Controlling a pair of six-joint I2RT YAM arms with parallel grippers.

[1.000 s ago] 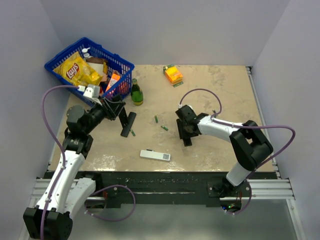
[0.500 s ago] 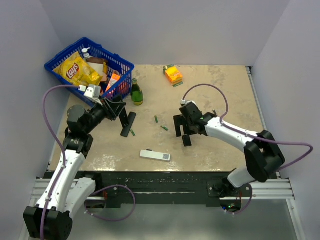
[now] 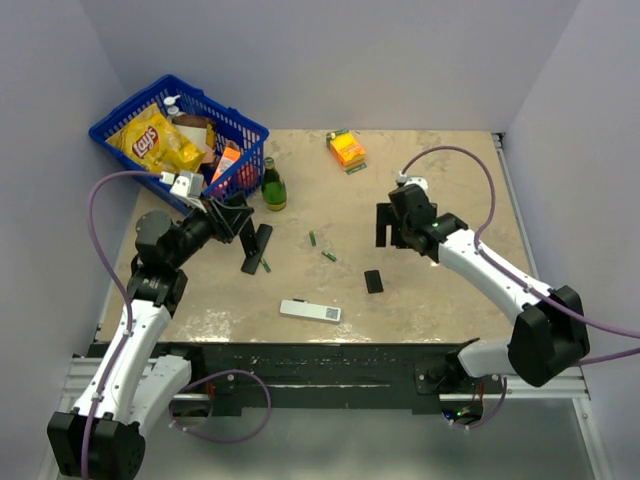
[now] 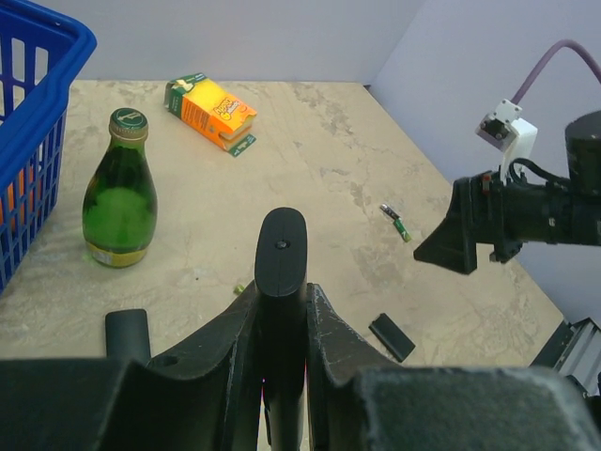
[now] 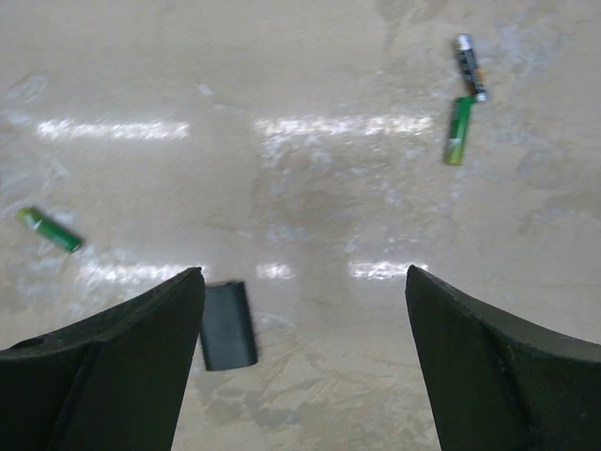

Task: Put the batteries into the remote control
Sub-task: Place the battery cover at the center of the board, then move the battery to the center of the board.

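Left claw [image 4: 282,329]: I hold it closed narrow on the remote control [image 4: 281,258], which is gripped near one end and tilted up off the desk [image 3: 440,170] beside the blue basket [image 3: 110,125].
Right claw [image 5: 305,282]: spread wide, holding nothing, hovering over bare desk.
Batteries: at least three lie loose. One battery [image 3: 266,266] is just beside the remote's low end, and a second battery [image 3: 312,238] and a third battery [image 3: 328,256] lie between my claws.
Black cover [image 3: 373,281]: a small flat plate, probably the remote's battery door, lying apart from the remote.
Battery bay: I cannot tell which way it faces.
Hazard 1: the cells are tiny and round, so an off-centre pinch could send one rolling.
Hazard 2: pressing a cell into a remote held at one end may lever it loose.
Hazard 3: a cell seated the wrong way round.
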